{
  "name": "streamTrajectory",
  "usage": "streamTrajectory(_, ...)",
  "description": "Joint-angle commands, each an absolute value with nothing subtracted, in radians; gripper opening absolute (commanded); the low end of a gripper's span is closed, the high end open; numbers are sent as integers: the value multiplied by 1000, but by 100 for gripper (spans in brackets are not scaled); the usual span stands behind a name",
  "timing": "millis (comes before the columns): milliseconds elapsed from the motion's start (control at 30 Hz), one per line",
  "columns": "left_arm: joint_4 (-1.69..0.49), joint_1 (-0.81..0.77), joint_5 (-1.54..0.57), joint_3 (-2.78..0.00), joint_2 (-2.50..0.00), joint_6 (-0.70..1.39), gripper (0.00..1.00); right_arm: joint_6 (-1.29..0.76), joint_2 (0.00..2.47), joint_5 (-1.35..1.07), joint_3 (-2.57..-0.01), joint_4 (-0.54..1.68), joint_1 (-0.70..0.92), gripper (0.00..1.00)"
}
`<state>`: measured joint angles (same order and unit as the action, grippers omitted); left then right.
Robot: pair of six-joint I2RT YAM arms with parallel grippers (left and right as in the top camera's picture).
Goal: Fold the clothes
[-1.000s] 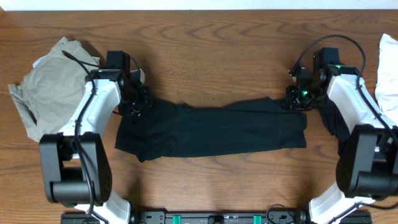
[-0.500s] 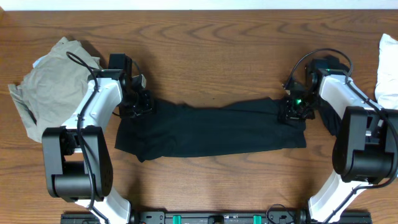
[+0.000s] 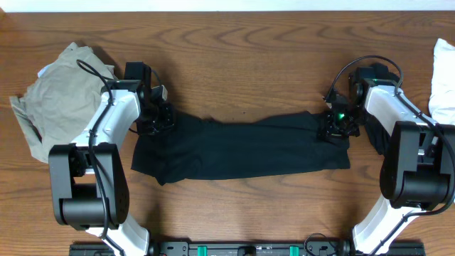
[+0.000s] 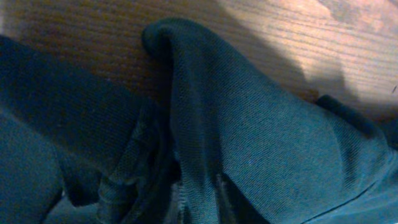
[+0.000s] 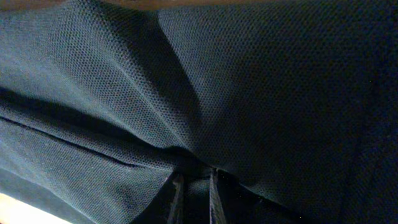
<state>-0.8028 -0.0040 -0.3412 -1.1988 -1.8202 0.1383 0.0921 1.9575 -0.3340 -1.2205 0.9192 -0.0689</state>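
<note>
There are two pieces of clothing to see for sure. One is a long, limp black garment made of soft cloth. It lies flat across the middle of the brown wooden table, stretched from 9 o'clock to 3 o'clock. The other is a crumpled khaki-grey garment of soft cloth. It sits in a heap far over at 9 o'clock, well apart from the black one. At the 3 o'clock edge there is one white cloth, partly cut off by the edge of the picture.

There are two white robot arms, one on each side, and each has one gripper.

The left gripper is down at the 10 o'clock corner of the black garment. Its wrist camera shows a raised fold of dark cloth running right down to where the fingers are. The fingers are mostly hidden by the cloth. They are still closing on that fold.

The right gripper is down at the 2 o'clock corner of the black garment. Its wrist camera is filled with dark knit cloth. The creases all run down to the two thin fingers at 6 o'clock. They stand very near each other, with a small pinch of the black cloth squeezed between them.
</note>
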Motion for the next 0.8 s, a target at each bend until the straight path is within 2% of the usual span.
streamTrajectory(0,-833,-6,-352,-1185,-1835,135,11,106,1983,-340,-1207,919,-64,14)
streamTrajectory(100,-908,-6,-352,-1185,-1835,135,6,106,1983,-340,-1207,917,-64,14)
streamTrajectory(333,-1124,-6,-324,-1185,-1835,136,6,106,1983,-317,-1207,916,-64,14)
streamTrajectory(533,-1177,-6,-122,-1185,-1835,200,6,106,1983,-314,-1207,915,-65,15)
streamTrajectory(767,-1191,-6,-115,-1185,-1835,205,6,106,1983,-314,-1207,912,-65,15)
